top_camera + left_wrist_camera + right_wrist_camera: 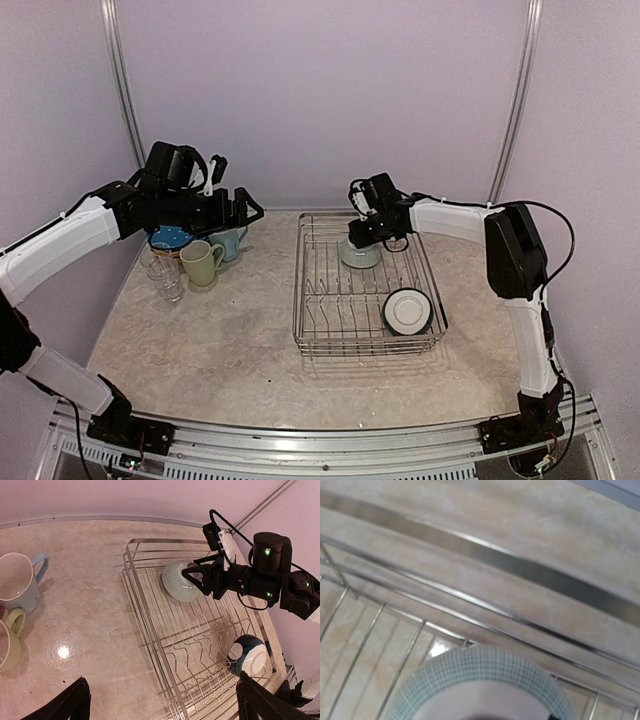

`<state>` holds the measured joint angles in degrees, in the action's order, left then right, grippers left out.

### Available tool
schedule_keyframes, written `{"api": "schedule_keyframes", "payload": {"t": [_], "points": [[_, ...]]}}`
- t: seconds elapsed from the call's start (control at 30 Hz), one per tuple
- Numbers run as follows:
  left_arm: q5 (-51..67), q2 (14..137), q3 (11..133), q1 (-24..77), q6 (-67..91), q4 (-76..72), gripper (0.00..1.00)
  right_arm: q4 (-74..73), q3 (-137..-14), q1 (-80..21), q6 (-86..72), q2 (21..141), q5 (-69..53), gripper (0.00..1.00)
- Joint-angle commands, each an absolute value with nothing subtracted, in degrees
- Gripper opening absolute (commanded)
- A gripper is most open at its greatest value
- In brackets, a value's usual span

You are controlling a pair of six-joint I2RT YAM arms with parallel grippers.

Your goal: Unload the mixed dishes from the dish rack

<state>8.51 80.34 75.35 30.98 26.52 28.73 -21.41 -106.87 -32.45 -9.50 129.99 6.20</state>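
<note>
at the far end of the dish rack (300,292), ribbed bowl (178,582) sits upside down, base toward right jaws, grip unclear; left jaws released.

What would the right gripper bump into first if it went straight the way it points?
Most likely the pale checked bowl in the silver wire dish rack; the right gripper points right at it, very close.

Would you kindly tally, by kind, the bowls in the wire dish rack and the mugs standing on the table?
Bowls in the silver wire dish rack: 2 (pale checked bowl, blue-and-white bowl)
Mugs on the table: 2 (pale green mug, light blue mug)
Total: 4
</note>
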Motion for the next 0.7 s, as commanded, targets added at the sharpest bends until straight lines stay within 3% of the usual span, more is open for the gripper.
{"api": "schedule_keyframes", "payload": {"t": [0.0, 0.13, 0.33, 0.67], "points": [[7.61, 81.36, 76.27, 31.55, 26.28, 29.24, 0.97, -23.33, -107.04, -31.99, -9.59, 130.77, 4.83, 0.39], [7.38, 81.39, 76.35, 31.67, 26.3, 29.4, 0.97, -22.24, -105.54, -31.99, -9.73, 128.11, 4.16, 0.32], [7.2, 81.68, 76.81, 31.91, 26.46, 29.86, 0.97, -18.77, -101.69, -31.96, -11.48, 122.2, 3.4, 0.14], [7.57, 82.9, 77.36, 32.41, 26.97, 30.1, 0.97, -1.89, -84.04, -29.56, -20.54, 110.93, -6.81, 0.04]]}}
